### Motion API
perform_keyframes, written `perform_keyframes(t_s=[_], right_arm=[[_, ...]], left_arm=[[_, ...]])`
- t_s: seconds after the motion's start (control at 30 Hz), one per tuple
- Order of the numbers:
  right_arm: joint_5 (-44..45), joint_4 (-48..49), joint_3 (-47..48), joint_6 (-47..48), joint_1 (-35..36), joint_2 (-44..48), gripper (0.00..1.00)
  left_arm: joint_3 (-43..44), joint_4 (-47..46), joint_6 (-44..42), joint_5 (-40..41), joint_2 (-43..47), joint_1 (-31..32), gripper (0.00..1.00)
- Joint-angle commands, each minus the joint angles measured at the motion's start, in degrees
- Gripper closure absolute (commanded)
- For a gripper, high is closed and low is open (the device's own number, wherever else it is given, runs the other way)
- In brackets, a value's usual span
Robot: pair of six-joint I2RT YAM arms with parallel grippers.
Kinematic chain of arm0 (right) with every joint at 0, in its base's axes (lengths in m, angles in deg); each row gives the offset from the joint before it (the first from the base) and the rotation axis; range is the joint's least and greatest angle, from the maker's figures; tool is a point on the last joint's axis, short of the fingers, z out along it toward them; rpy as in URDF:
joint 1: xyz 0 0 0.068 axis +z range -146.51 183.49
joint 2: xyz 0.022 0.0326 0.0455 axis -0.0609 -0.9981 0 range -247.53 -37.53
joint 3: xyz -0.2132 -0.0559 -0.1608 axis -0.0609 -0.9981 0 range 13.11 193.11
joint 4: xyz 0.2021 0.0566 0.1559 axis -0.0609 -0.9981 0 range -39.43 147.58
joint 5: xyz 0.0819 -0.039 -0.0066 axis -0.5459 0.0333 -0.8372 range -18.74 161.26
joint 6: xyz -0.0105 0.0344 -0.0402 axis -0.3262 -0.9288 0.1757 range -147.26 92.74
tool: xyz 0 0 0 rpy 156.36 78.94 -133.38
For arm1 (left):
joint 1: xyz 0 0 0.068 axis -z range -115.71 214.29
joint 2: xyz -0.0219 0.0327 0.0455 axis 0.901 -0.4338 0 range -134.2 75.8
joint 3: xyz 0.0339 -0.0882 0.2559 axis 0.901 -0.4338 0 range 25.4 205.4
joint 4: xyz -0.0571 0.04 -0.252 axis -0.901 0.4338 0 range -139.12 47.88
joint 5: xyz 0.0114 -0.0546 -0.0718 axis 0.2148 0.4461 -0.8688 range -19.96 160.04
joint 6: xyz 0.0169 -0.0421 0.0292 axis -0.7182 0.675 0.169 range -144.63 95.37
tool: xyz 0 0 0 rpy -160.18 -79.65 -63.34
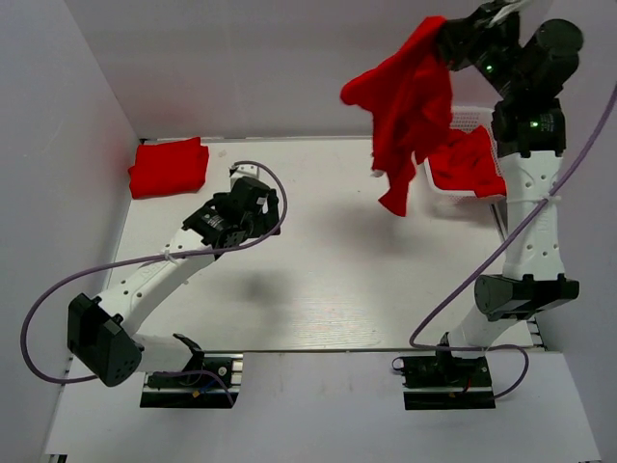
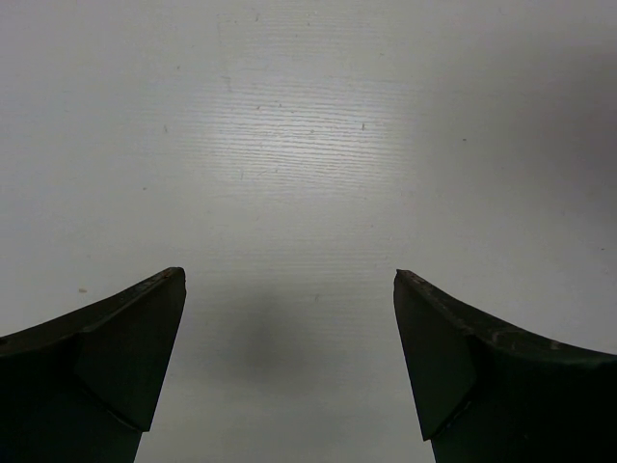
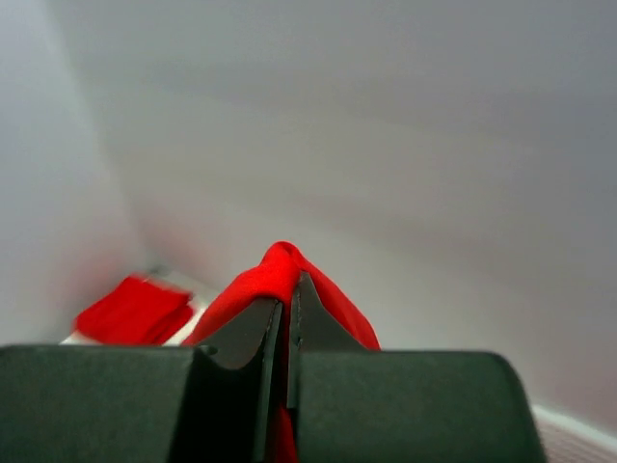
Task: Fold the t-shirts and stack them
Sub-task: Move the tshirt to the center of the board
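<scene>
My right gripper (image 1: 445,31) is raised high at the back right and is shut on a red t-shirt (image 1: 410,101), which hangs crumpled in the air above the table. In the right wrist view the red cloth (image 3: 280,270) bulges out over the closed fingertips. More red t-shirt cloth (image 1: 470,162) lies in the white lattice basket (image 1: 467,120) behind it. A folded red t-shirt (image 1: 169,166) lies at the table's far left corner and also shows in the right wrist view (image 3: 133,311). My left gripper (image 1: 253,187) is open and empty over bare table (image 2: 289,193).
White walls enclose the table on the left, back and right. The basket stands against the right wall beside the right arm. A purple cable (image 1: 270,178) loops around the left arm.
</scene>
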Motion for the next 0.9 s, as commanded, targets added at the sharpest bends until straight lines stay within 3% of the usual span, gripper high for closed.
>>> perform_keyframes(t_s=[0.0,0.17,0.27,0.37,0.43,0.5,0.53,0.6,0.87], right_arm=[[-7.15,0.02,-3.24,-2.24,3.03,1.95,1.00],[-9.52,-0.78,-13.00,0.05,9.96,3.88,1.00],[-8.91,8.08,-30.29,-3.80,11.99,7.30,1.00],[-7.77,23.46,-57.67,-11.97,12.78,10.73,1.00],[-6.80,26.02,-63.17,-13.83,13.14,10.13,0.96],[-5.13,20.10,-67.33,-10.17,13.93,7.33,0.49],[-3.91,17.45,-67.07,-9.10,14.28,6.61,0.11],[-0.75,9.19,-65.66,-6.20,14.46,6.16,0.09],[7.52,7.94,-70.93,-3.73,14.99,19.16,0.09]], left_arm=[[0.74,3.79,1.88,2.60,4.18,-0.26,0.01],[0.13,7.67,5.48,5.49,7.17,-0.26,0.01],[-2.76,7.68,6.27,6.12,8.75,-0.26,0.01],[-3.39,7.67,7.93,6.12,9.54,-0.26,0.01],[-3.39,8.46,8.46,5.51,9.54,-0.26,0.01],[-3.39,8.99,8.47,5.50,9.54,-0.26,0.01],[-3.39,9.60,8.47,4.89,8.94,-0.26,0.01],[-2.78,10.14,7.77,4.10,8.14,-0.26,0.01],[-1.72,7.86,3.64,-4.07,5.24,-0.26,0.01]])
